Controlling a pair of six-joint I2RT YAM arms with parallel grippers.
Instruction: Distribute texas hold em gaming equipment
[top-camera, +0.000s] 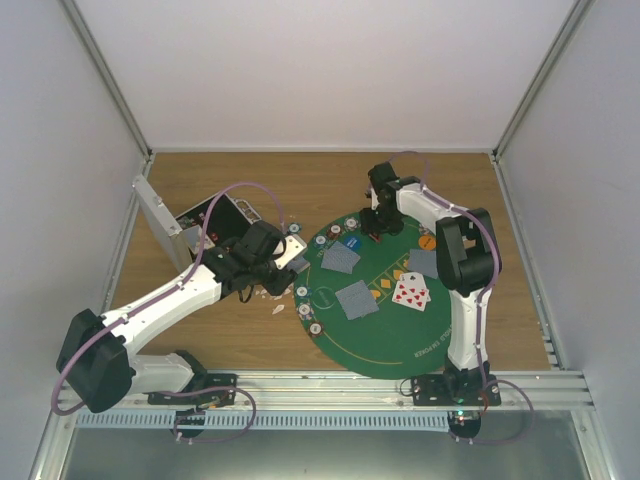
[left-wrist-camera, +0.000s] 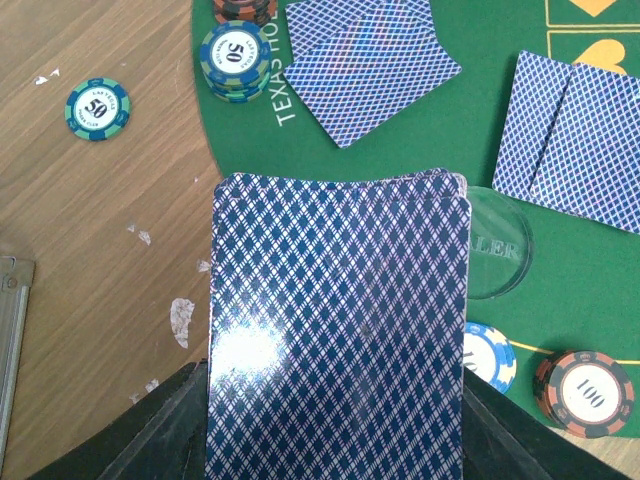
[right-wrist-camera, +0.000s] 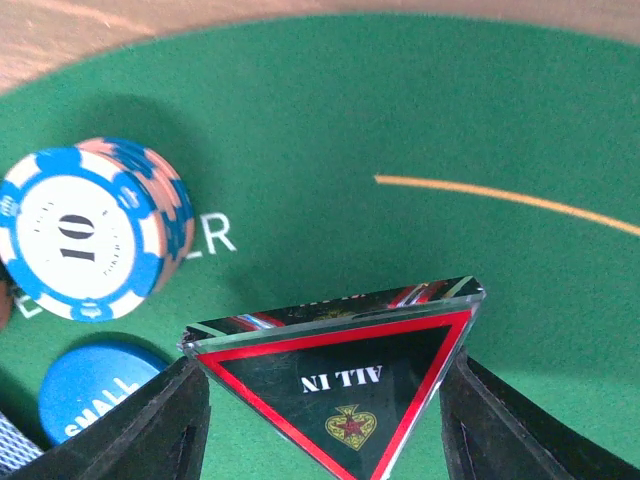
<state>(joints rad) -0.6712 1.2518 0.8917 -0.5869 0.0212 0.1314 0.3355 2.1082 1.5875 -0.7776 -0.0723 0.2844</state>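
The left claw (left-wrist-camera: 335, 430) is pinching a deck (left-wrist-camera: 338, 320) of blue-backed cards by its long edges, with one dark finger on each side. It holds the deck over the rim of the green mat (left-wrist-camera: 600, 290), where the felt meets the wooden counter (left-wrist-camera: 90, 250). The right claw (right-wrist-camera: 325, 400) is pressed onto a glossy ALL IN triangle (right-wrist-camera: 335, 360) with a red border, carried just above the felt at the mat's far side. Near it are a stack of 10 chips (right-wrist-camera: 85, 235) and a blue blind token (right-wrist-camera: 95, 385). Face-down cards (top-camera: 357, 299) and face-up red-pip cards (top-camera: 411, 291) lie on the mat.

The deck should be light, but it is a loose stack of slick cards, and its far edge looks slightly stepped. Gripping the long edges keeps it square. Too hard a squeeze would bow the cards, and too soft a one would let the lower ones slide out. A single card is best slid off the top.

The triangle looks like stiff, light, polished plastic, so it will be slippery. The fingers seem to bear on its slanted sides, though the contact is hidden at the bottom of the wrist view. A wedge held that way can squirt out, so it calls for a gentle pinch and a low release
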